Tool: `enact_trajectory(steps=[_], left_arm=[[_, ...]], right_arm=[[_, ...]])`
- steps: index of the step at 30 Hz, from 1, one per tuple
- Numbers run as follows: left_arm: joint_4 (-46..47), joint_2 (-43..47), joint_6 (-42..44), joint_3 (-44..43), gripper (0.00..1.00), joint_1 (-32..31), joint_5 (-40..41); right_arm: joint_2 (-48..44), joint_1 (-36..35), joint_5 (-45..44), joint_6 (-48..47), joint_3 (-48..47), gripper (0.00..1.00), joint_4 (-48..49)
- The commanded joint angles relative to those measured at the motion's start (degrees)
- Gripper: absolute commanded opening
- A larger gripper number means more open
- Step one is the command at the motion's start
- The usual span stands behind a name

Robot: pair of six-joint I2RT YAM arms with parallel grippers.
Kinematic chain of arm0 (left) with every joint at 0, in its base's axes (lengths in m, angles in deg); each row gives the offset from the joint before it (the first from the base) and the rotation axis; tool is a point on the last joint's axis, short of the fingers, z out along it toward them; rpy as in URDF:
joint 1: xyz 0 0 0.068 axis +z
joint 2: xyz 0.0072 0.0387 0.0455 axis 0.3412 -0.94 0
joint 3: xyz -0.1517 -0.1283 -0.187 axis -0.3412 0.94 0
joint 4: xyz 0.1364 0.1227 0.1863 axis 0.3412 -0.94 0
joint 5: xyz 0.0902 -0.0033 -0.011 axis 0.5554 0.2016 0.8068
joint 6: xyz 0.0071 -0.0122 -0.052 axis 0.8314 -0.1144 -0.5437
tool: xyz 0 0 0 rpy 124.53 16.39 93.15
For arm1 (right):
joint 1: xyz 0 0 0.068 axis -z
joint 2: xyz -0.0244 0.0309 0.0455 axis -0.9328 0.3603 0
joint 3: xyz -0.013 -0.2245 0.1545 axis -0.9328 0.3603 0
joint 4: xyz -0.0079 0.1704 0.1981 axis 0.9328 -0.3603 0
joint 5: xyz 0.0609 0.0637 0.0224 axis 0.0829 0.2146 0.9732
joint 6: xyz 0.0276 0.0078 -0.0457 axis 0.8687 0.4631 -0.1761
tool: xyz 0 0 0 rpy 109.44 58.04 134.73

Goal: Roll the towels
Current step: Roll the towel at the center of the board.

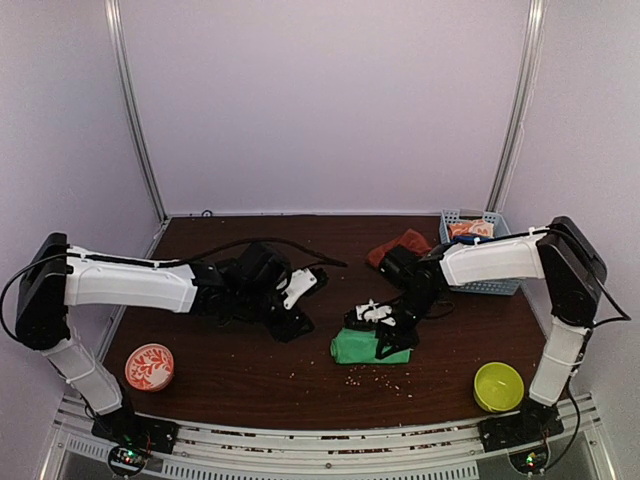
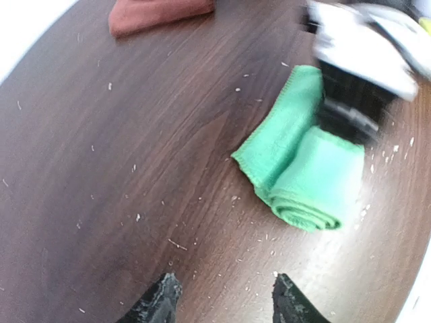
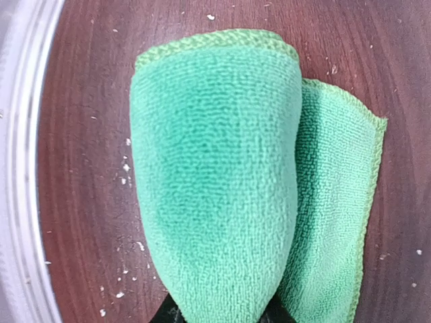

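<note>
While pinched between the jaws of the right gripper [image 3: 225, 311], the green towel [image 1: 368, 348] lies on the dark wooden table [image 1: 250, 385] at about 5 o'clock from the table's centre in the top view. Item 1, green towel: mostly rolled into a thick bundle, its spiral end showing in the left wrist view, with 1 flat flap still unrolled and lying against the roll at 3 o'clock in the right wrist view. Item 2, rust-red towel [image 1: 398, 245]: a crumpled heap at about 1 o'clock from centre, well apart from the green one and near the blue basket [image 1: 505, 286], which stands at 2 o'clock with things in it that cannot be made out. Item 3, right gripper: jaws narrowed on the roll's end, 1 dark fingertip [image 3: 174, 313] on each side of the cloth. Item 4, left gripper [image 2: 223, 304]: jaws parted, nothing between them, hanging over bare table at 9 o'clock of the green towel. Item 5, red-and-white bowl [image 1: 149, 367] at 8 o'clock. Item 6, yellow-green bowl [image 1: 498, 386] at 4 o'clock. Item 7, pale crumbs [image 1: 375, 380] scattered over the table, thickest beside the roll.
</note>
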Motion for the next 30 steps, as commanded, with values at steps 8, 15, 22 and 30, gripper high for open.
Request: enact_trajectory(steps=[8,15,22,30], left_arm=[[10.8,-1.7,24.7,-1.7,0.52,-15.8,9.3],[4.1,-15.1,30.0,-14.0,0.53,-16.6,11.8],[7.1,-20.4,34.9,-14.8,0.56,-16.7,18.4],[13.2,-20.0,39.5,-11.9,0.58,-17.6,22.8]], right_arm=[[17.6,5.4,5.2,-2.9,-8.1,0.13,-17.0],[18.5,5.4,5.8,-2.5,-9.2,0.13,-18.1],[17.9,5.4,5.7,-2.4,-8.1,0.14,-17.1],[17.7,5.3,5.7,-2.5,-7.9,0.15,-16.8]])
